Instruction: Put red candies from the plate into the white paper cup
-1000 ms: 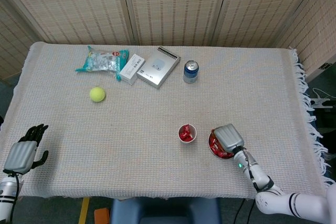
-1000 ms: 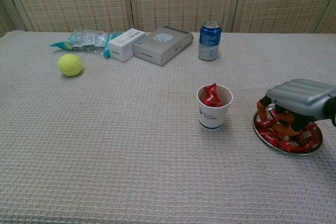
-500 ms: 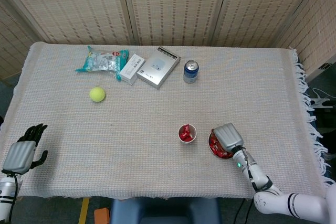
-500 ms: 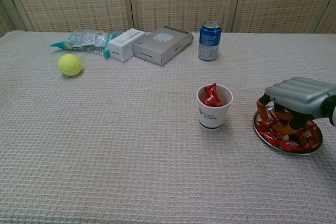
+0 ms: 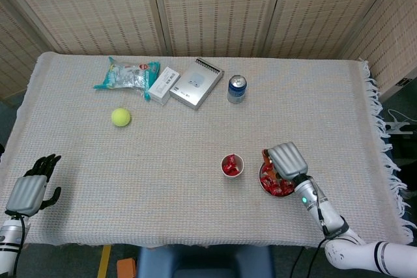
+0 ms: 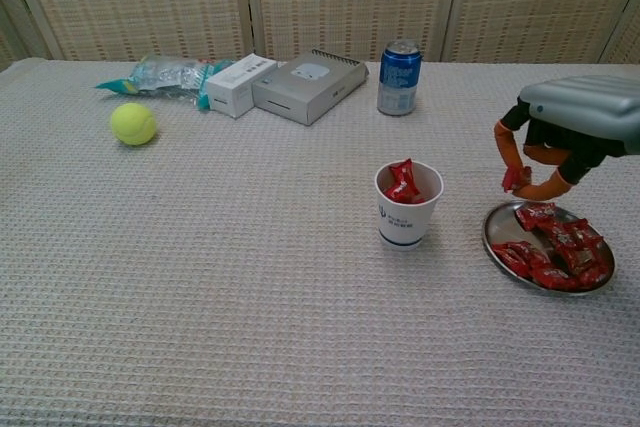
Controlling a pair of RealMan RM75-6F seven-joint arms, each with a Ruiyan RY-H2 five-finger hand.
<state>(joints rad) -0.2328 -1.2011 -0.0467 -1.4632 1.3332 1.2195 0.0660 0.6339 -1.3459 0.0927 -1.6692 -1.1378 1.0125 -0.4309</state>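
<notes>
Red wrapped candies (image 6: 555,250) lie heaped on your round metal plate (image 6: 497,230), just right of the white paper cup (image 6: 408,204), which already holds several. Your right hand (image 6: 560,137) hangs palm down above the plate, pinching one red candy (image 6: 519,179) in its fingertips; half a second ago it was down among the heap. Your left hand (image 5: 29,187) rests with its fingers apart, holding nothing, at the table's near left edge.

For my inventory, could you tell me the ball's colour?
The ball is yellow-green, clearest in the chest view.
</notes>
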